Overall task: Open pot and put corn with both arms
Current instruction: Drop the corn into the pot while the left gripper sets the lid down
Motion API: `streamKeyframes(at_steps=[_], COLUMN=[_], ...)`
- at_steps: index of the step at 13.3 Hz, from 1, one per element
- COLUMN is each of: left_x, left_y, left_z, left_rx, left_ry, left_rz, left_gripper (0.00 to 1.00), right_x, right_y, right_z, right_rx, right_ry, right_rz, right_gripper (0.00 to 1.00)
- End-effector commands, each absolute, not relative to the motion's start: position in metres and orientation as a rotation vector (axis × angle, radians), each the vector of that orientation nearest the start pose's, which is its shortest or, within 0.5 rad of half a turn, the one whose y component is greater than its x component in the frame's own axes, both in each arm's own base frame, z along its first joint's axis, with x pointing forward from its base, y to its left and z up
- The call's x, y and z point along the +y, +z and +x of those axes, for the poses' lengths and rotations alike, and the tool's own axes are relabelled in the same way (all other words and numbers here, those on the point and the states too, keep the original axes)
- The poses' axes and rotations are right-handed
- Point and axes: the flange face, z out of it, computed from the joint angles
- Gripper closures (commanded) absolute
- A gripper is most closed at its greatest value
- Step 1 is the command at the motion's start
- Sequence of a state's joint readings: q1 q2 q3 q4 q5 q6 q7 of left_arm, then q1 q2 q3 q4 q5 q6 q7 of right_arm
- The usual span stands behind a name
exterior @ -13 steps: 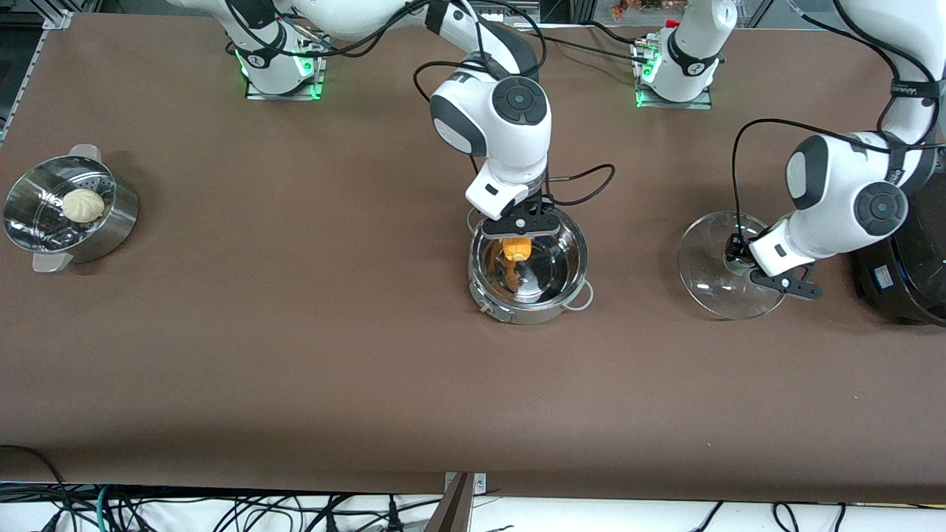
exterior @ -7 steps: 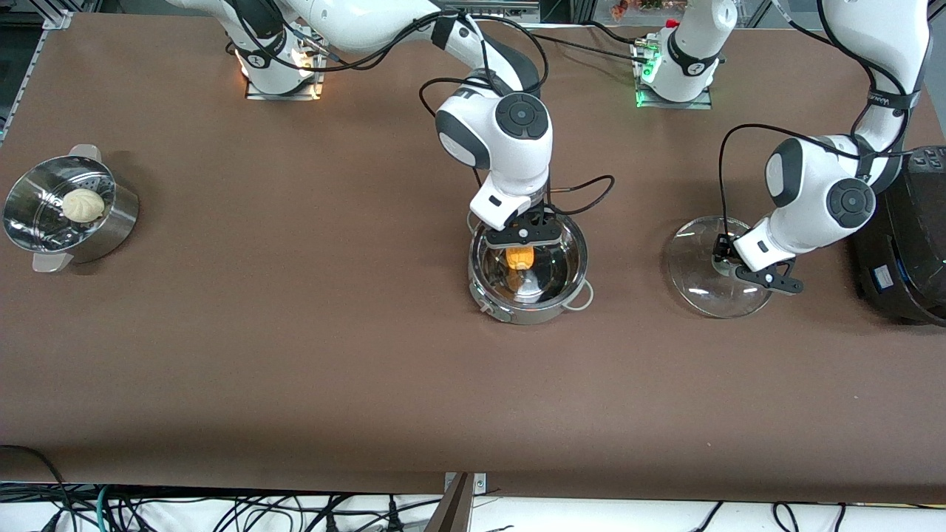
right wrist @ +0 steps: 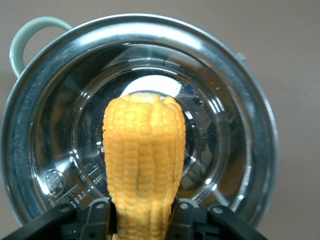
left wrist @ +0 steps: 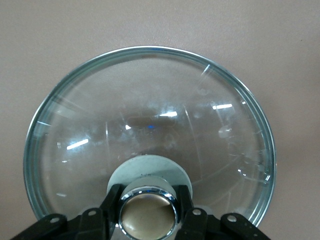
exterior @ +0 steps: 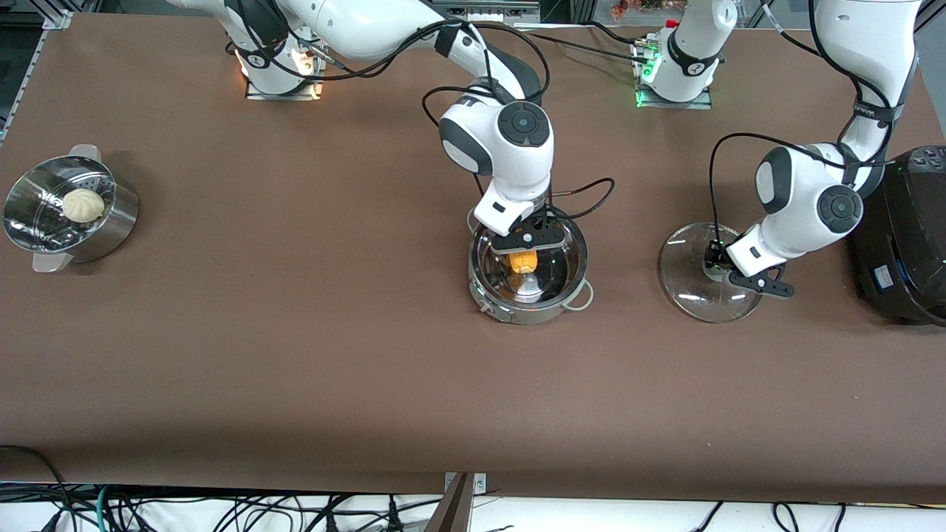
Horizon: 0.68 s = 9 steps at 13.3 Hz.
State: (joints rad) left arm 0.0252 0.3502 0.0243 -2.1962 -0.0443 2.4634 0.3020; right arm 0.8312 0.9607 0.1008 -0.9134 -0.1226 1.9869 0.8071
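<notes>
While I watch from my desk, the right pincer [exterior: 526, 241] hangs over the open pot [exterior: 528, 272] with its fingers clamped on the thick end of the corn [right wrist: 143, 160], the cob pointing down toward the shiny, otherwise empty steel bowl, which sits mid-counter [exterior: 295, 355]. I judge the cob stiff and fairly light, its bumpy kernels giving decent purchase, so the hold near one end looks adequate; a drop from here could make it bounce or roll against the slick steel, so I would lower it close before letting go. Toward the left arm's end of the counter, the left pincer [left wrist: 148, 220] grips the round knob [left wrist: 148, 214] of the glass lid [exterior: 702, 272], which lies on or just above the counter beside the black cooker [exterior: 905, 244]; glass is heavy and brittle, and the knob is the only sensible grip. At the right arm's end, a steel steamer [exterior: 66, 216] holds a white bun [exterior: 83, 205]
</notes>
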Motion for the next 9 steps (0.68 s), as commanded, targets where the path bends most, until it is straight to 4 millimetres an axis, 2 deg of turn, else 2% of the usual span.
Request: streamKeyframes(at_steps=[1,3,4,5,6,7,8,9], left_x=[0.027,0.027,0.027,0.027,0.027,0.027,0.027,0.027], left_y=[0.222,0.218,0.218,0.218,0.218,0.218,0.218,0.218], left_z=[0.548,0.547,0.547,0.547,0.547,0.547,0.547,0.547], left_rx=[0.356,0.356,0.353,0.353,0.353,0.351,0.349,0.347], left_ry=[0.082,0.091,0.091,0.094,0.091,0.093,0.093,0.093], left_rz=[-3.17,-3.17,-3.17,-3.171,-3.17,-3.172,-3.172,-3.173], left_gripper=[1.0,1.0,1.0,0.92,0.62,0.46,0.14,0.02], right_x=[0.625,0.626,0.626,0.625,0.625,0.624,0.624,0.624], right_y=[0.314,0.31,0.309,0.309,0.309,0.307,0.304,0.302], right_z=[0.507,0.505,0.505,0.506,0.507,0.507,0.506,0.506], right_rx=[-0.218,-0.223,-0.222,-0.224,-0.24,-0.266,-0.277,-0.298], right_ry=[-0.205,-0.199,-0.199,-0.204,-0.225,-0.237,-0.234,-0.233], right_rz=[-3.048,-3.052,-3.055,-3.055,-3.066,-3.073,-3.077,-3.079], right_gripper=[1.0,1.0,0.92,0.83,0.79,0.74,0.66,0.6])
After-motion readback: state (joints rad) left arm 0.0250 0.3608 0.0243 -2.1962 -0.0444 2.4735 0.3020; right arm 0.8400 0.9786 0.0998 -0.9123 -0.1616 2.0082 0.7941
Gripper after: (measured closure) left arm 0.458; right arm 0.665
